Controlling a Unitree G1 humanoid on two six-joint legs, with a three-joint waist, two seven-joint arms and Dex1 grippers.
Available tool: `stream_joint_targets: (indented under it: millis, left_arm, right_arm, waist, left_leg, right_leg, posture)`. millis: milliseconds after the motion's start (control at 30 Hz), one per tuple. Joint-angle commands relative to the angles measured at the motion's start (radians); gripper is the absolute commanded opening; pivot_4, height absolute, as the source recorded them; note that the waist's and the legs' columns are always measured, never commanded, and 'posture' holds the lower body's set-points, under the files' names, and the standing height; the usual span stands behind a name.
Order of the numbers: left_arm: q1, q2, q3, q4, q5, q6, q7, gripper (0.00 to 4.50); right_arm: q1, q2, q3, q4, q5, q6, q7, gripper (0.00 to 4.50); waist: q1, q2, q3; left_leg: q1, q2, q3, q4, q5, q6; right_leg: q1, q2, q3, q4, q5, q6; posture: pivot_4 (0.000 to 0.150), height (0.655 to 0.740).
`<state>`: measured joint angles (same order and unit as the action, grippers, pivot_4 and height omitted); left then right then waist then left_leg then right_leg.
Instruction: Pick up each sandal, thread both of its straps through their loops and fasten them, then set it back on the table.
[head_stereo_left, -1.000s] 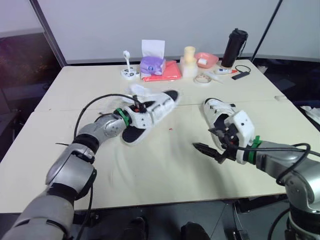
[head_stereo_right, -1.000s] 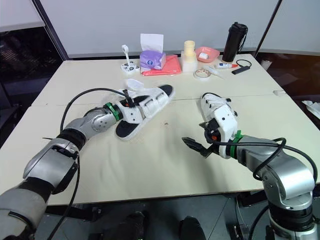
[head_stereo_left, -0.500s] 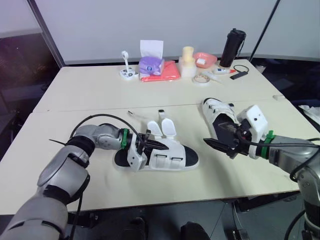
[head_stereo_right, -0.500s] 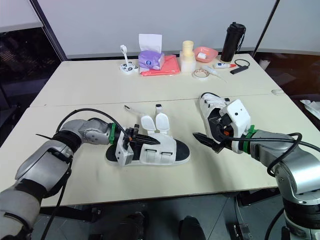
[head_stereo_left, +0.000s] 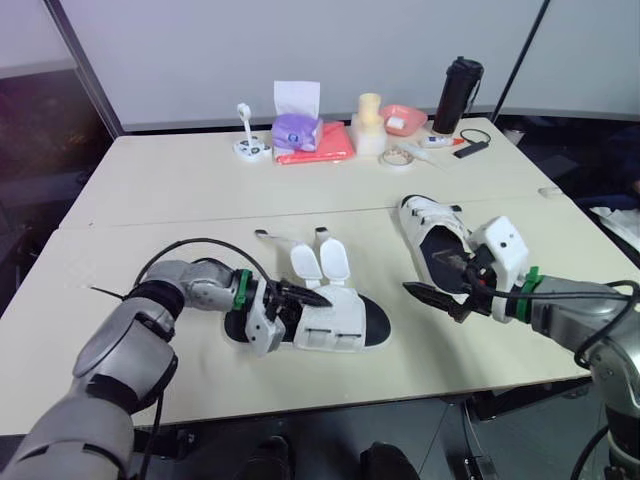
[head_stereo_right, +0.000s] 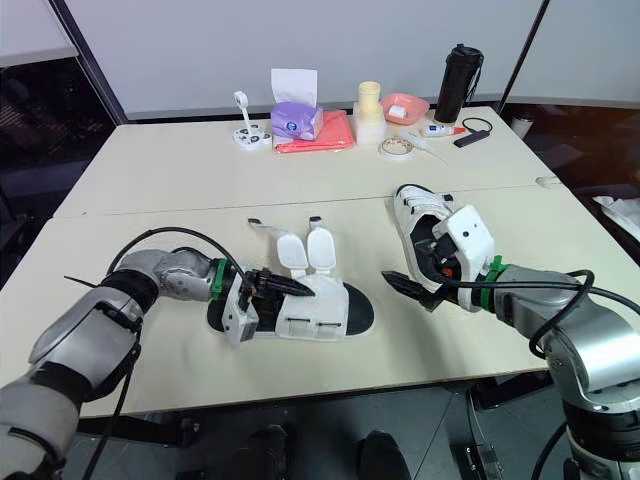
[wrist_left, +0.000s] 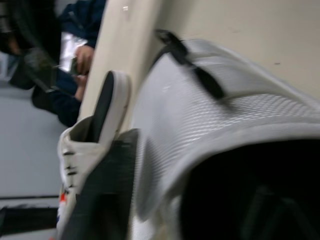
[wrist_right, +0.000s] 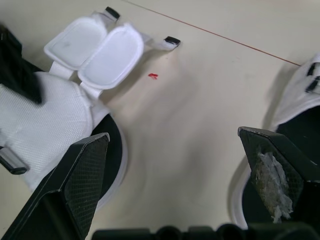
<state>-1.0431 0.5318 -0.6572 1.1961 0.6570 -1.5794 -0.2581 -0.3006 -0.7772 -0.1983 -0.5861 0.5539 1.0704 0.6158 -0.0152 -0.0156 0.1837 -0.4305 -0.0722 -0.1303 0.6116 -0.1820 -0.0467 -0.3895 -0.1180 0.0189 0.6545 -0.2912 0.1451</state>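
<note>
Left eye view is showing the near sandal (head_stereo_left: 338, 322) lying on its black sole close to the front edge of the beige table (head_stereo_left: 180, 190). Its white mesh upper is facing up and its two padded straps (head_stereo_left: 320, 262) are flopping open toward 12 o'clock. The left gripper (head_stereo_left: 300, 293) is reaching in from 9 o'clock, fingers opening at the upper. At 3 o'clock the right gripper (head_stereo_left: 437, 298) is hovering with fingers spread wide, near the second sandal (head_stereo_left: 430, 232). Farther off at 12 o'clock, a purple tissue box (head_stereo_left: 297, 128), red cloth (head_stereo_left: 327, 144) and black tumbler (head_stereo_left: 452, 95) are sitting before a grey wall
</note>
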Motion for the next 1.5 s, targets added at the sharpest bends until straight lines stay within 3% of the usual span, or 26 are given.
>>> stream_joint_targets:
  millis: [33, 200, 367, 433, 533, 667, 767, 800, 1000, 1500]
  left_arm:
    - [0.025, 0.041, -0.05, 0.039, -0.055, -0.027, -0.092, 4.44]
    - [0.055, 0.119, -0.078, -0.004, -0.102, -0.035, -0.162, 4.44]
    - [0.083, 0.196, -0.095, -0.003, -0.283, -0.023, -0.21, 4.44]
    - [0.184, 0.255, -0.081, -0.198, -0.665, 0.216, -0.431, 4.44]
    - [0.322, 0.33, 0.012, -0.505, -1.088, 0.652, -0.75, 4.44]
    - [0.427, 0.409, 0.155, -0.748, -1.318, 1.163, -0.914, 4.44]
    - [0.487, 0.458, 0.259, -0.9, -1.482, 1.562, -0.94, 4.5]
    - [0.504, 0.459, 0.294, -0.938, -1.522, 1.664, -0.934, 4.5]
    - [0.549, 0.368, 0.425, -1.035, -1.541, 1.955, -0.868, 4.5]
    - [0.445, 0.066, 0.616, -0.856, -1.454, 2.268, -0.673, 4.5]
  right_arm:
    - [-0.002, -0.027, 0.019, -0.008, -0.011, -0.043, 0.013, 4.5]
    - [0.015, -0.042, 0.092, 0.025, -0.045, -0.114, 0.043, 4.5]
    - [0.017, -0.034, 0.169, 0.084, -0.1, -0.237, 0.087, 4.5]
    - [0.013, -0.04, 0.21, 0.116, -0.138, -0.307, 0.114, 4.5]
    - [0.011, -0.048, 0.252, 0.153, -0.183, -0.385, 0.151, 4.5]
    - [0.012, -0.05, 0.284, 0.183, -0.224, -0.46, 0.197, 4.5]
    - [0.02, -0.05, 0.308, 0.203, -0.253, -0.522, 0.237, 3.68]
    - [0.023, -0.045, 0.316, 0.209, -0.256, -0.538, 0.25, 3.12]
    - [0.017, 0.003, 0.359, 0.243, -0.261, -0.583, 0.289, 0.02]
    - [-0.013, 0.12, 0.46, 0.391, -0.302, -0.729, 0.398, 0.02]
  waist:
    - [-0.001, 0.0, 0.0]
    - [-0.006, 0.0, 0.0]
    - [-0.008, 0.0, -0.001]
    - [-0.01, 0.001, -0.001]
    - [-0.02, 0.002, -0.001]
    - [-0.026, 0.002, 0.0]
    - [-0.029, 0.002, 0.0]
    - [-0.029, 0.002, 0.0]
    - [-0.024, 0.002, 0.001]
    - [-0.021, 0.002, 0.001]
  left_leg:
    - [0.0, 0.0, 0.0, 0.0, 0.0, 0.0]
    - [0.001, 0.0, 0.0, -0.001, 0.0, 0.0]
    - [0.003, 0.001, 0.001, -0.001, 0.0, 0.0]
    - [0.003, 0.001, 0.0, -0.001, 0.0, 0.0]
    - [0.003, 0.002, 0.0, -0.001, 0.0, 0.0]
    - [0.003, 0.002, -0.004, -0.001, 0.0, 0.0]
    - [0.003, 0.002, -0.004, -0.001, 0.0, 0.0]
    - [0.003, 0.002, -0.004, -0.001, 0.0, 0.0]
    - [0.003, 0.002, -0.003, -0.001, 0.0, 0.001]
    - [0.003, 0.001, -0.003, 0.0, 0.0, 0.0]
  right_leg:
    - [0.0, 0.0, 0.0, 0.0, 0.0, 0.0]
    - [0.0, 0.0, 0.0, 0.0, 0.0, 0.0]
    - [0.001, 0.0, 0.001, 0.001, 0.0, 0.0]
    - [0.001, 0.0, 0.001, 0.001, 0.0, 0.0]
    - [0.001, 0.0, 0.002, 0.001, 0.0, 0.0]
    - [0.0, 0.0, 0.002, 0.002, 0.0, -0.001]
    - [0.0, 0.001, 0.002, 0.002, 0.0, -0.001]
    - [0.0, 0.001, 0.002, 0.002, -0.001, 0.0]
    - [0.001, 0.001, 0.002, 0.002, -0.001, 0.0]
    - [0.001, 0.001, 0.003, 0.002, -0.001, 0.0]
  posture:
    - [0.15, 0.74]
    - [0.15, 0.74]
    - [0.15, 0.74]
    - [0.15, 0.74]
    - [0.15, 0.74]
    - [0.15, 0.74]
    - [0.15, 0.74]
    - [0.15, 0.74]
    - [0.15, 0.74]
    - [0.15, 0.74]
